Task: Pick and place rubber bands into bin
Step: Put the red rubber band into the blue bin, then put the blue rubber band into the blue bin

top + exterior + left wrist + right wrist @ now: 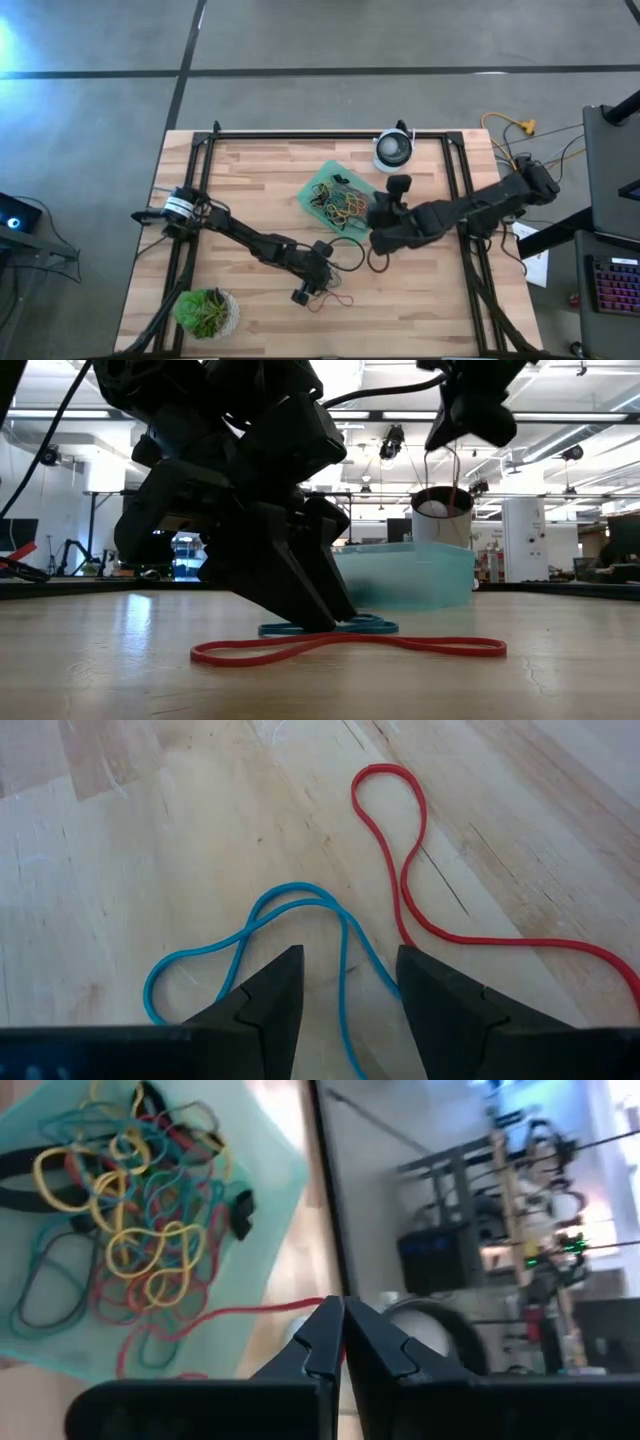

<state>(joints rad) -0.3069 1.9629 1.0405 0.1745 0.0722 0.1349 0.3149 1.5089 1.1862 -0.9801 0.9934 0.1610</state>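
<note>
The bin [312, 190], a mint-green tray, holds a tangle of yellow, red, teal and black rubber bands [140, 1230]. My right gripper [340, 1305] is shut on a thin red band above the bin's right edge [378, 215]. On the bare wood nearer the front, a blue band [200, 952] and a long red band [405, 880] lie flat. My left gripper [347, 960] is open and tilted down at the table, one finger on each side of a strand of the blue band. My right gripper pinches a thin red band [290, 1306] at the tips of its shut fingers, which slant down over the bin. The band hangs slack below them as a narrow loop [458, 470]; whether its lower end reaches the pile, I cannot tell. My left gripper's fingertips [285, 970] are down at the table beside the blue band; whether they touch it, I cannot tell.
A round white-and-black device [393, 150] stands just behind the bin. A potted plant [207, 312] sits at the front left corner. A black cable [350, 255] loops above the table between the two grippers. Black rails [330, 133] frame the tabletop.
</note>
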